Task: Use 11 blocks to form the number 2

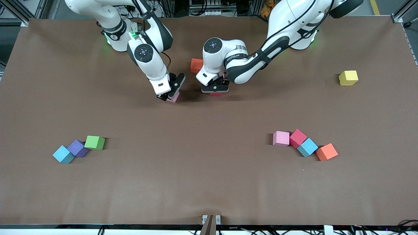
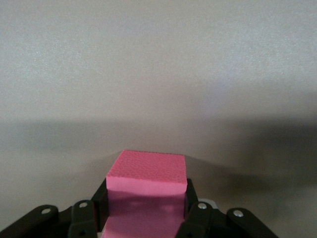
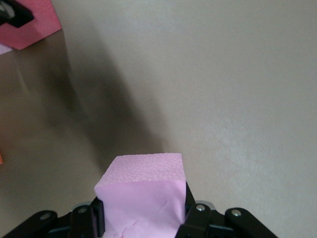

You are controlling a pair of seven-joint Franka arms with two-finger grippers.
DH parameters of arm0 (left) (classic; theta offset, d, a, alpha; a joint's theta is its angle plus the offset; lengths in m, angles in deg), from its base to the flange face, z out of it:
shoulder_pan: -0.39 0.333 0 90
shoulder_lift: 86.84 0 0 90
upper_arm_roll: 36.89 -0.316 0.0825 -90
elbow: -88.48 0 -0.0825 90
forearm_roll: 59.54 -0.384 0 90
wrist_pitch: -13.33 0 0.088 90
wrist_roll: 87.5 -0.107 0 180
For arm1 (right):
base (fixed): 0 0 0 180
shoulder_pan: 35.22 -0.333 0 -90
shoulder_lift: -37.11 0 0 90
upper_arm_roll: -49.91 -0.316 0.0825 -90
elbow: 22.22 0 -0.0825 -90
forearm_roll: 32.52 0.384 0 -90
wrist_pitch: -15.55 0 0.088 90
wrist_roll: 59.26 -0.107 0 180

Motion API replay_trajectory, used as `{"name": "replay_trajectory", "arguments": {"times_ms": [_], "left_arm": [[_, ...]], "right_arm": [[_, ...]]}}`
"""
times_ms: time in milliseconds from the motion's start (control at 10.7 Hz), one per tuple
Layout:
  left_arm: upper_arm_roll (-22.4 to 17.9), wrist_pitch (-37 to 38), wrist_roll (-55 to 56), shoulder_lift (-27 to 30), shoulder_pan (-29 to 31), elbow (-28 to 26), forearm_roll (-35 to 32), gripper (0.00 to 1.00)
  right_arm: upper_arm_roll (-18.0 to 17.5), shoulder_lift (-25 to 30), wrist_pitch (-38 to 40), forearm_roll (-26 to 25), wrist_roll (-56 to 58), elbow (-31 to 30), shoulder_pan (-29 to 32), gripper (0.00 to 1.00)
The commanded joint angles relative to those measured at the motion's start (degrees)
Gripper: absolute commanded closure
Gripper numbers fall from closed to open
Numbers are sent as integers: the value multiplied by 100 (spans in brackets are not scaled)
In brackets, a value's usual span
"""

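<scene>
My left gripper [image 1: 215, 91] is shut on a deep pink block [image 1: 215, 94], low over the table beside an orange block [image 1: 196, 65]. In the left wrist view the fingers [image 2: 194, 206] clamp that block [image 2: 146, 171]. My right gripper [image 1: 168, 96] is shut on a light pink block [image 1: 174, 97], low over the table a short way from the left gripper. The right wrist view shows that block [image 3: 141, 173] between its fingers [image 3: 94, 213], with the left gripper's block [image 3: 27, 25] farther off. No digit 2 shape is in view.
Light blue [image 1: 63, 154], purple [image 1: 77, 148] and green [image 1: 95, 142] blocks cluster toward the right arm's end. Pink [image 1: 281, 138], red [image 1: 297, 137], light blue [image 1: 307, 147] and orange [image 1: 326, 152] blocks cluster toward the left arm's end. A yellow block [image 1: 348, 77] stands alone there.
</scene>
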Motion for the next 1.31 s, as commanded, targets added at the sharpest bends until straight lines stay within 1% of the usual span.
{"name": "replay_trajectory", "arguments": {"times_ms": [0, 187, 280, 373, 467, 560, 653, 747, 840, 933, 1026, 1213], "left_arm": [[-14, -69, 212, 180, 56, -172, -195, 0], [-14, -16, 107, 477, 100, -172, -195, 0], [-23, 28, 115, 714, 109, -163, -195, 0], [-14, 54, 115, 942, 266, -172, -161, 0], [177, 55, 81, 1093, 528, -224, -134, 0], [501, 55, 72, 1164, 1053, -216, -99, 0], [922, 55, 11, 1147, 1693, -198, -90, 0], [1178, 55, -260, 1121, 2274, -198, -90, 0], [1320, 55, -645, 1103, 2750, -189, -73, 0], [1382, 55, -867, 1094, 3076, -189, 15, 0], [1383, 55, -1139, 1094, 3271, -181, 33, 0], [1374, 64, -1788, 1007, 3667, -137, 51, 0]], "right_arm": [[10, -123, 84, -9, 350, 197, -79, 88], [19, -132, 75, -18, 387, 206, -88, 88], [10, -141, 75, -18, 387, 206, -97, 88], [10, -158, 75, -18, 387, 232, -149, 88], [10, -185, 66, -18, 387, 267, -202, 88], [10, -255, 75, -18, 517, 355, -220, 88], [10, -334, 75, -9, 710, 442, -272, 88], [10, -421, 75, -9, 747, 522, -394, 88], [19, -509, 75, -9, 747, 609, -526, 88], [19, -632, 75, -9, 747, 732, -658, 88], [27, -755, 83, 0, 703, 881, -851, 88], [36, -975, 75, 17, 554, 1075, -1141, 91]]}}
